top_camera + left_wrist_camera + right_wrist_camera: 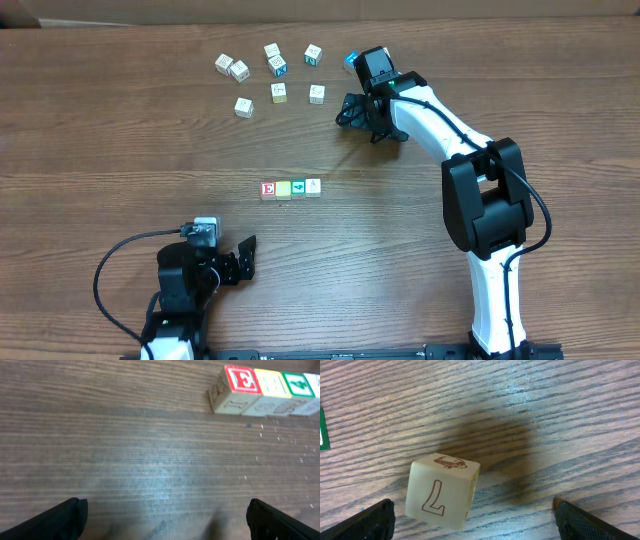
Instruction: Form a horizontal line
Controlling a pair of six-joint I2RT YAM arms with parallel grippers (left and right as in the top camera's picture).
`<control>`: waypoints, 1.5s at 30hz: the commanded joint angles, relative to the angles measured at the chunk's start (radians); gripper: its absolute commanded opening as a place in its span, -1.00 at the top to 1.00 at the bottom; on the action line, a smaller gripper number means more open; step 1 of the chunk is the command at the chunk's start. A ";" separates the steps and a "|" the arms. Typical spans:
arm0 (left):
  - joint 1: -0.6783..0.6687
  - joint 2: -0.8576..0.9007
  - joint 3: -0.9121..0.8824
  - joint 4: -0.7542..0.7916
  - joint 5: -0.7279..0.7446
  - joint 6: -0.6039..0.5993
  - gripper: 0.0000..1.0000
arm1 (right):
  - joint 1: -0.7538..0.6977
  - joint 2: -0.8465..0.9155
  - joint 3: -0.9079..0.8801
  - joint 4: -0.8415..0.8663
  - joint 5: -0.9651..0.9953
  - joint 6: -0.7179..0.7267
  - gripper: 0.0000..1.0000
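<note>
Closest to the overhead lens: right arm (484, 205), bent up from the near-right edge and reaching to the far side of the table (110, 150). Ends in right gripper (357, 118), spread wide, just right of a scatter of loose letter cubes (270, 75), with a blue cube (351, 60) beside its wrist on the far side. Mid-table, well apart from that scatter: horizontal line (290, 188) of four touching cubes, left to right red E cube (267, 189), pale yellow cube (283, 188), teal-green cube (298, 187), white cube (313, 186). Near left: left gripper (246, 258), wide and empty, near the row but clear of it. From the left wrist: bare wood between two dark fingertips (55, 522), nothing held; row at far right, red face first, white end cut by the frame edge. From the right wrist: pale L cube (442, 495) on the wood between widely parted tips, nearer the left one, touched by neither; green sliver (322, 430) at the left edge, too little to name. Judged: already straight and closed up as a row, so probably fetching one more cube to extend it. Calls next for centring over the L cube, lowering, closing on two opposite faces, then setting down flush beside an end cube without nudging the row.
</note>
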 commanded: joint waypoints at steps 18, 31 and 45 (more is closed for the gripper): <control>-0.010 -0.553 -0.009 -0.187 -0.069 0.038 -0.99 | -0.004 0.010 -0.008 0.005 0.003 0.003 -1.00; -0.010 -0.786 -0.009 -0.189 -0.083 0.065 -0.99 | -0.003 0.010 -0.008 0.005 0.003 0.003 -1.00; -0.006 -0.848 -0.009 -0.186 -0.084 0.085 -0.99 | -0.003 0.010 -0.008 0.005 0.003 0.003 -1.00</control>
